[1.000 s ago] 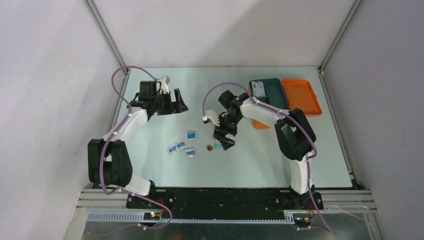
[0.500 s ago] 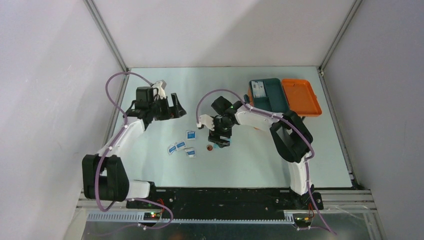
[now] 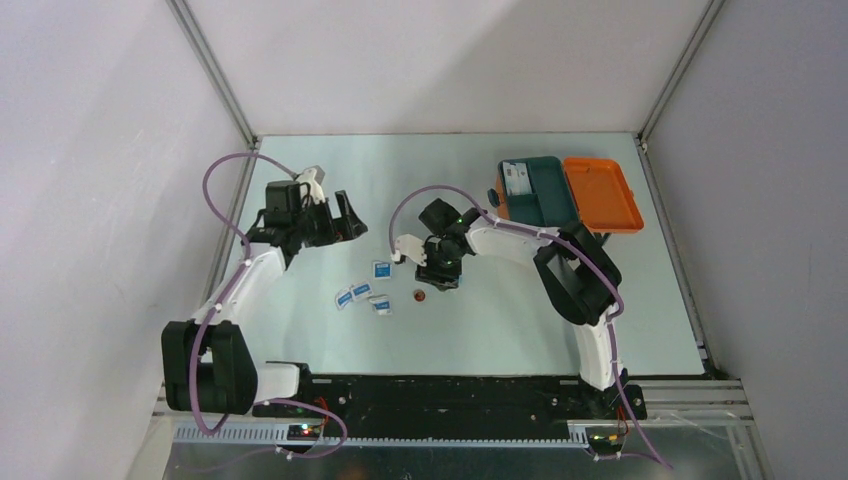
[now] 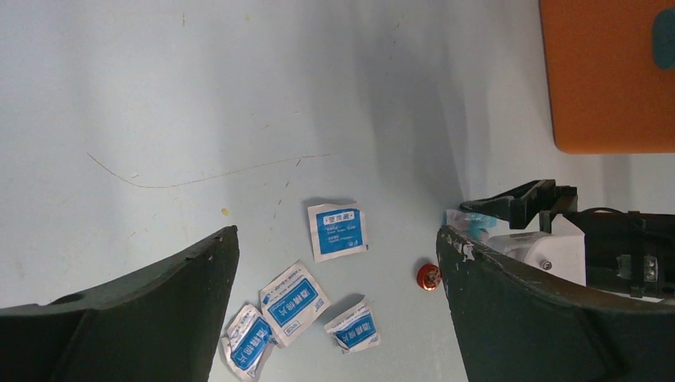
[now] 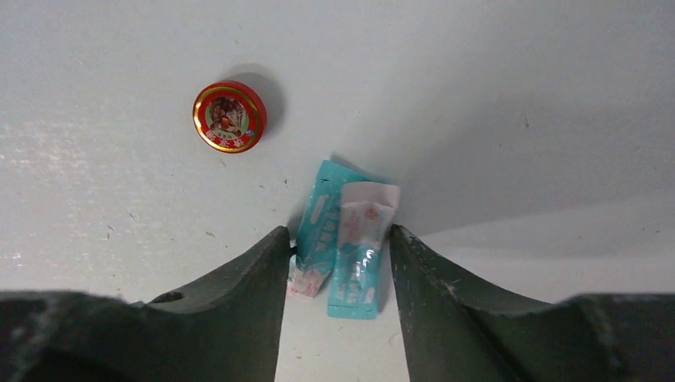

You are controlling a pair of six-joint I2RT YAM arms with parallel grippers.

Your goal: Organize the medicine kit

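Overhead view. The medicine kit (image 3: 545,200) sits open at the far right of the surface (image 3: 500,320). Its orange lid (image 3: 603,195) is laid flat on the right side. Its teal divided tray (image 3: 540,185) faces up, and a white packet (image 3: 517,178) lies in the tray's far-left compartment.

The right pincer (image 3: 440,278) is lowered near the middle of the surface, well apart from the kit. The kit lies beyond it, farther back and to the right. The left pincer (image 3: 345,215) hangs over the left half of the surface, farther again from the kit.

Right wrist view. The right pincer (image 5: 338,235) has its jaws drawn in on either side of two teal sachets (image 5: 350,239) that lie side by side on the surface. The inner face of each finger (image 5: 239,302) meets the outer edge of a sachet. I cannot tell whether the pair is truly clamped. A small round red tin (image 5: 229,116) lies just beside the sachets, outside the jaws.

Left wrist view. The left pincer (image 4: 336,235) has its jaws spread wide and holds nothing. Below it lie four blue-and-white packets (image 4: 338,231) in a loose group. The red tin (image 4: 429,276) lies to one side of the group. An orange part of the kit (image 4: 609,76) fills the upper right corner of this view, well apart from the jaws.
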